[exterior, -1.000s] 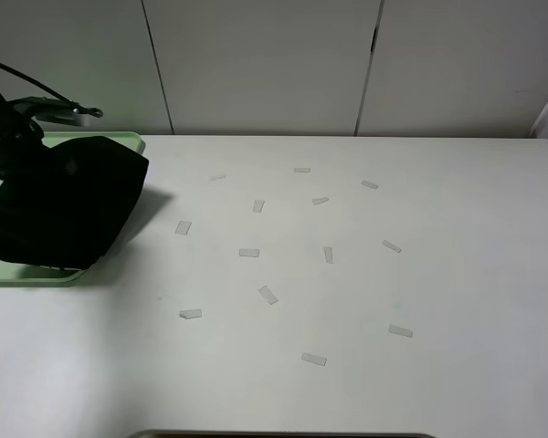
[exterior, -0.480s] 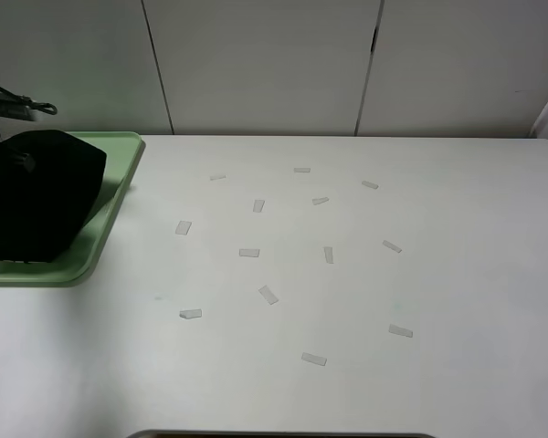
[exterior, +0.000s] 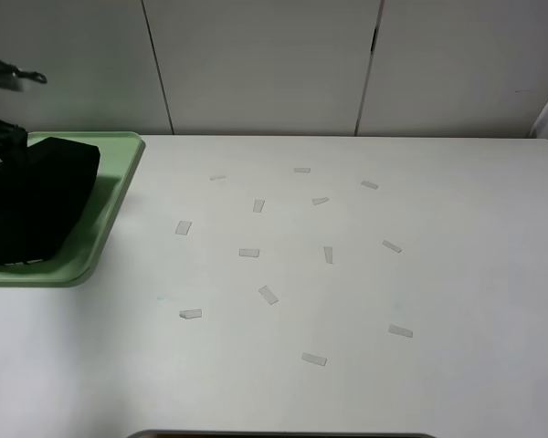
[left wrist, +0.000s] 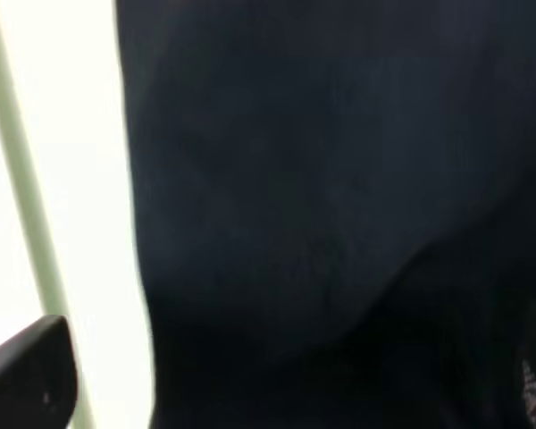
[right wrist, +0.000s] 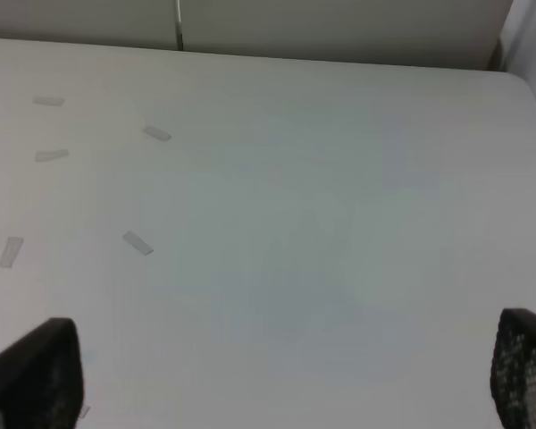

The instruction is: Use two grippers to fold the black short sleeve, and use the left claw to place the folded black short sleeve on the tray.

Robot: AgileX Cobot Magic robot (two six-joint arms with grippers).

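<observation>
The folded black short sleeve (exterior: pixel 32 205) lies on the light green tray (exterior: pixel 110 205) at the table's far left. In the left wrist view the black cloth (left wrist: pixel 339 197) fills most of the picture, right under my left gripper (left wrist: pixel 277 384). One of its fingertips (left wrist: pixel 31 375) stands far out at the side over the tray's rim (left wrist: pixel 22 197), so the jaws are spread open. Only part of the left arm (exterior: pixel 2 75) shows at the exterior view's left edge. My right gripper (right wrist: pixel 277 375) is open and empty above bare table; it does not show in the exterior view.
Several small grey tape strips (exterior: pixel 248 252) are scattered over the middle of the white table (exterior: pixel 438 292); some also show in the right wrist view (right wrist: pixel 137 242). A white panelled wall (exterior: pixel 274 64) stands behind the table.
The left arm carried the black short sleeve to the left and let go of it, then rose a little. It hung partly over the tray's right rim before; now it rests inside the tray.
</observation>
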